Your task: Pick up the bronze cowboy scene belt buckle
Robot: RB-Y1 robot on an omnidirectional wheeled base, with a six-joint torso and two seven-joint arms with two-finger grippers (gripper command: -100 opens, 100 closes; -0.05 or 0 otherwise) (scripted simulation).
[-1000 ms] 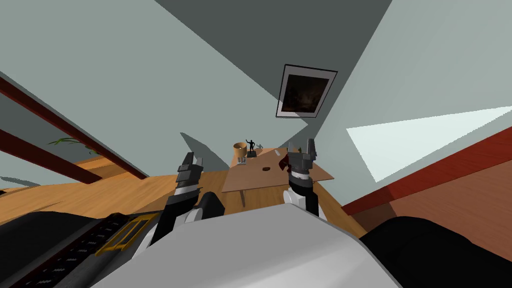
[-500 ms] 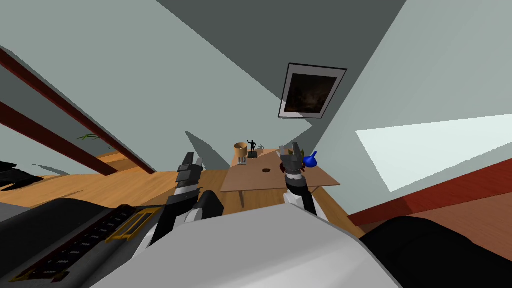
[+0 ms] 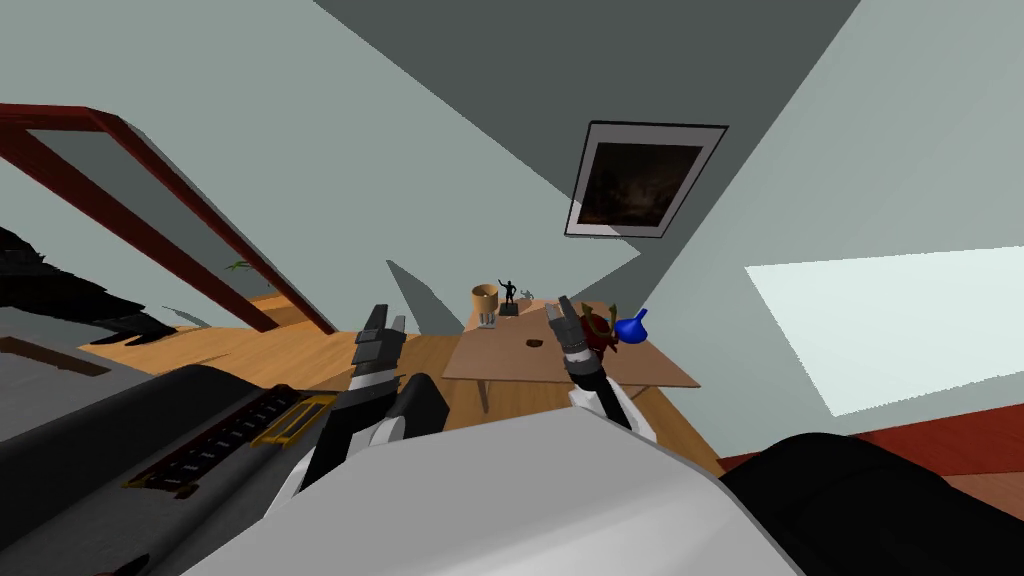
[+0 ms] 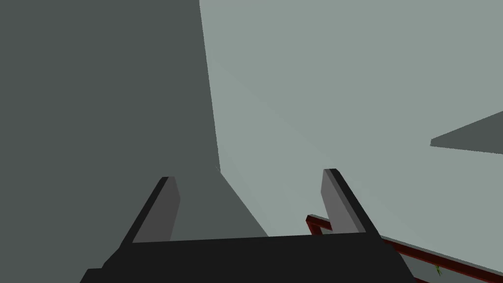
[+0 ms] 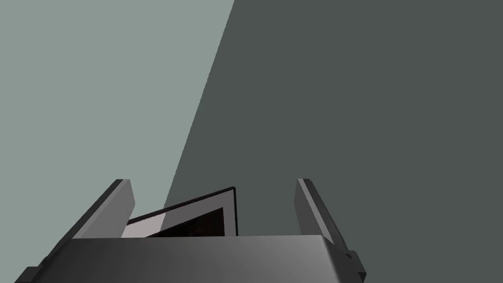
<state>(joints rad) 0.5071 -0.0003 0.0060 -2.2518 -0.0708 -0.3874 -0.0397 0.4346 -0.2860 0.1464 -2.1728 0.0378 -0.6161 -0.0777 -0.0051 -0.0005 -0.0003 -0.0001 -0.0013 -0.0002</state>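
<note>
In the head view the belt buckle (image 3: 534, 342), a small dark oval, lies flat on the wooden table (image 3: 520, 366), just left of the right gripper (image 3: 562, 310) and apart from it; the left gripper (image 3: 385, 322) is held up over the floor (image 3: 300, 352), left of the table. The wrist views settle the fingers (image 4: 339, 201): each gripper's 2 stand spread, holding nothing.

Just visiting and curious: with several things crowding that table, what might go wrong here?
The buckle is small and lies flat on the table, so the open right jaws could slip off it. The right arm sits close to the blue vase, and a swing might topple it.
</note>
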